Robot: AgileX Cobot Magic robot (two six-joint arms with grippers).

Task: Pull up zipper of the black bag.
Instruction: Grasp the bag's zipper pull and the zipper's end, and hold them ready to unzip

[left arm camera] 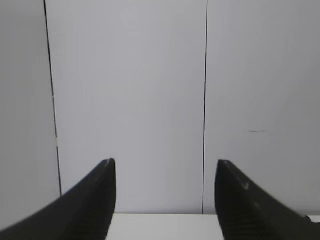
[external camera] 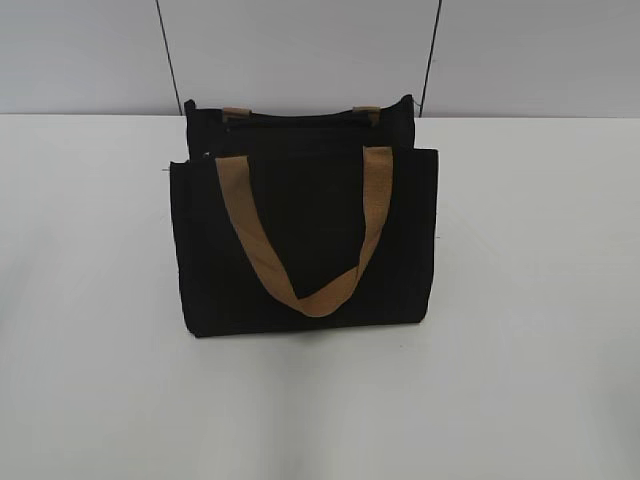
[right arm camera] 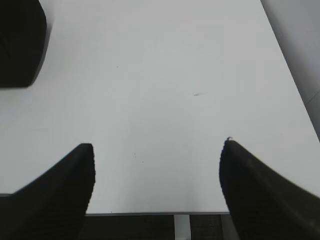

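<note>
The black bag [external camera: 305, 240] is stood upright on the white table [external camera: 530, 350]. Both the left gripper [left arm camera: 162, 200] and right gripper [right arm camera: 157, 185] are held wide apart, empty; the bag is seen far left of the right one.

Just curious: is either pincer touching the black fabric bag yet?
No: in the exterior view the black fabric bag stands alone on the white table.

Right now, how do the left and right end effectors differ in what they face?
The left end effector faces the grey panelled wall, level, with only a strip of table below; the right end effector angles down at the white table. The right wrist view catches a corner of the black bag; the left wrist view shows just a bit of it at the lower right edge. Both are open and hold nothing.
</note>
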